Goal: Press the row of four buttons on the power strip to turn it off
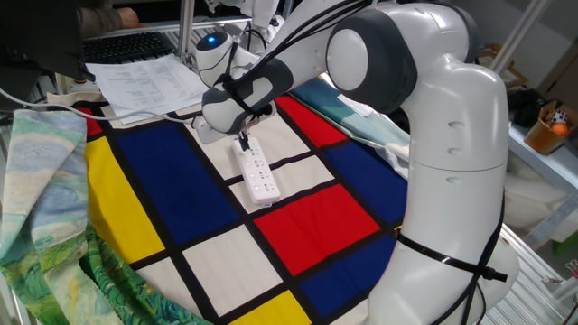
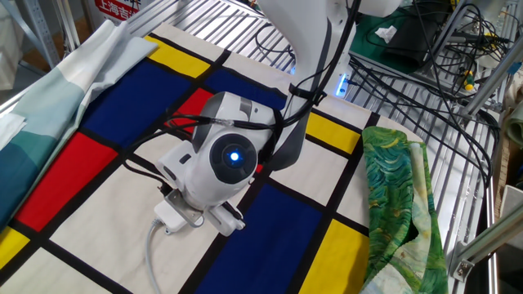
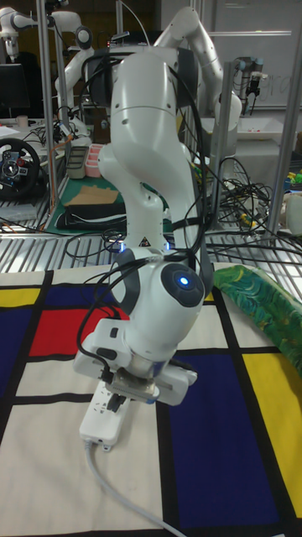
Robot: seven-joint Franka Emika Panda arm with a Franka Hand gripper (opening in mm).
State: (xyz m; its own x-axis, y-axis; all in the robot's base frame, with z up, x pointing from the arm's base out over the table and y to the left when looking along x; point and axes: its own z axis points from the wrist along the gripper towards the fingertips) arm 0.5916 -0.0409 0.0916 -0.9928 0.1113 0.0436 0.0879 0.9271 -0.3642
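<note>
The white power strip (image 1: 256, 171) lies on a cream panel of the colour-block cloth, and its cord end (image 2: 170, 215) points toward the cloth's edge. The four buttons (image 1: 263, 177) show only as tiny marks along its top. My gripper (image 1: 242, 141) points down at a slant at the strip's far end, its dark fingertips pressed together into one tip that touches the strip's top. In the other fixed view the round wrist (image 2: 231, 157) hides the fingers. The tall fixed view shows the fingers (image 3: 116, 402) low over the strip (image 3: 100, 421).
White paper sheets (image 1: 143, 79) lie at the back left. A green patterned cloth (image 1: 36, 190) drapes the left side and also shows as a green cloth (image 2: 399, 196) by the wire rack. A teal cloth (image 1: 357, 113) lies behind the arm. The thin cord (image 3: 109, 487) trails off the strip.
</note>
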